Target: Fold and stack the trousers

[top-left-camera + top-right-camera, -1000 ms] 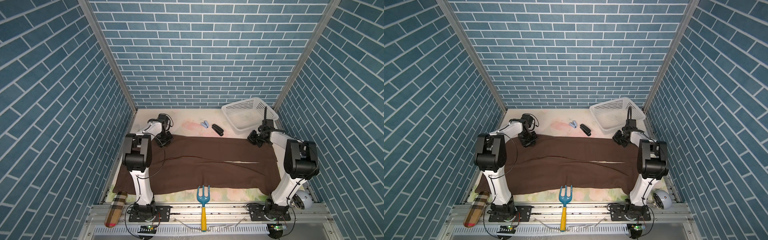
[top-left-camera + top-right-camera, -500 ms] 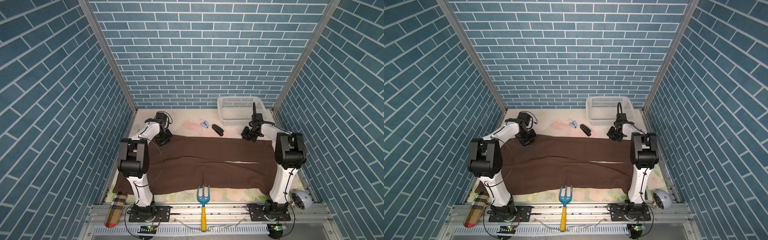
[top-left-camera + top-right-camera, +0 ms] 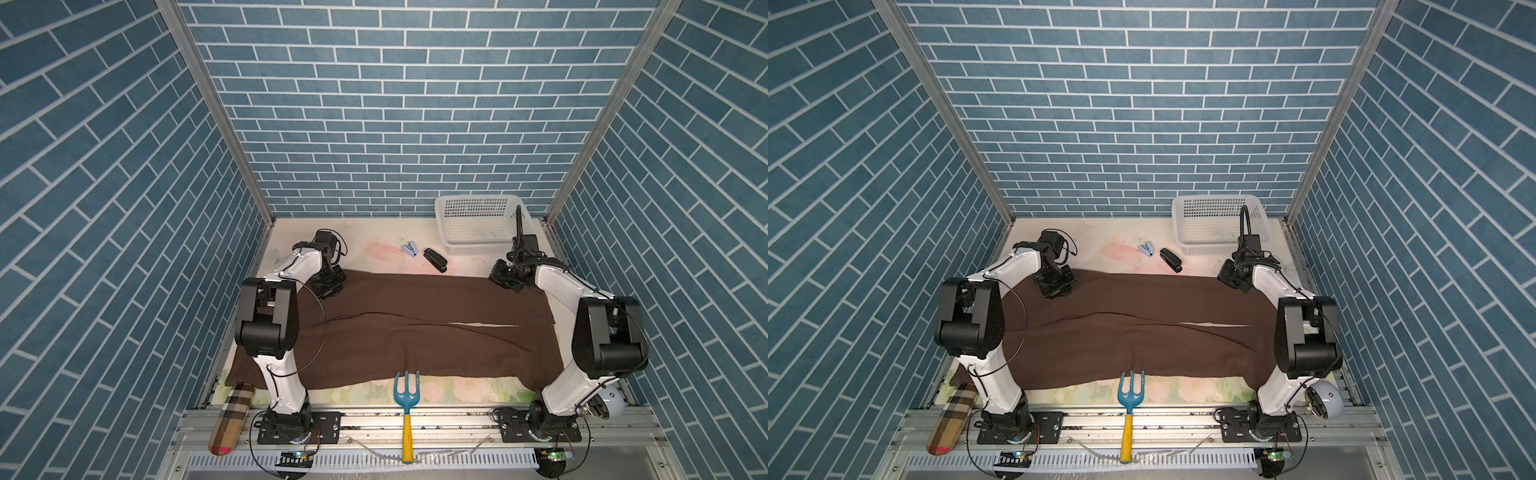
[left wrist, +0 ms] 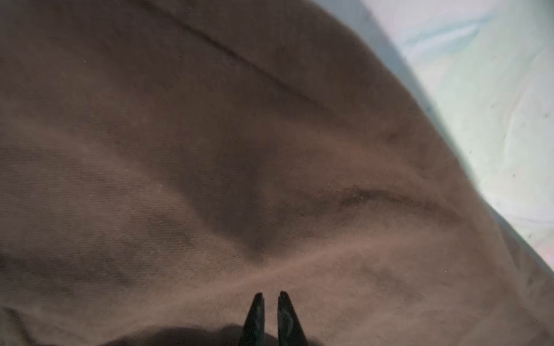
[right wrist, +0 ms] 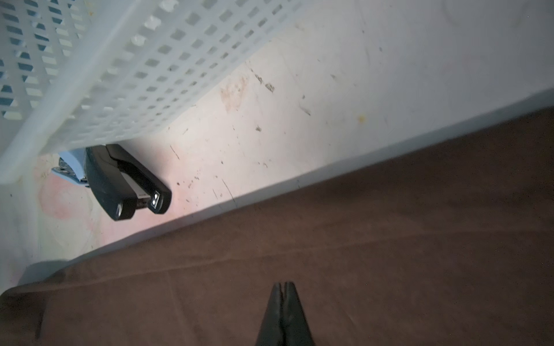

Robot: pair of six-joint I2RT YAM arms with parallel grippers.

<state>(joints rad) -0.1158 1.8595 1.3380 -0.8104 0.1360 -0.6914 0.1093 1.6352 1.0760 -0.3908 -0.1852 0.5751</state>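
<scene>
The dark brown trousers (image 3: 415, 332) (image 3: 1133, 332) lie spread flat across the table, legs side by side, with a thin pale slit between them at the right. My left gripper (image 3: 333, 292) (image 3: 1057, 291) hovers over their far left corner. In the left wrist view its tips (image 4: 271, 295) stand a thin slit apart above the cloth (image 4: 209, 149) with nothing in them. My right gripper (image 3: 505, 284) (image 3: 1231, 280) is at the far right corner, its tips (image 5: 284, 284) pressed together and empty over the fabric (image 5: 389, 239).
A white basket (image 3: 478, 245) (image 5: 120, 75) stands at the back right, with a black stapler (image 3: 435, 260) (image 5: 129, 182) and a small blue staple remover (image 3: 409, 249) beside it. A blue hand fork (image 3: 407, 390) lies at the front edge and a plaid pouch (image 3: 231, 411) at the front left.
The white basket, skewed a second ago, now sits square against the back wall. The right arm's elbow has shifted; both grippers stay near the trousers' far corners.
</scene>
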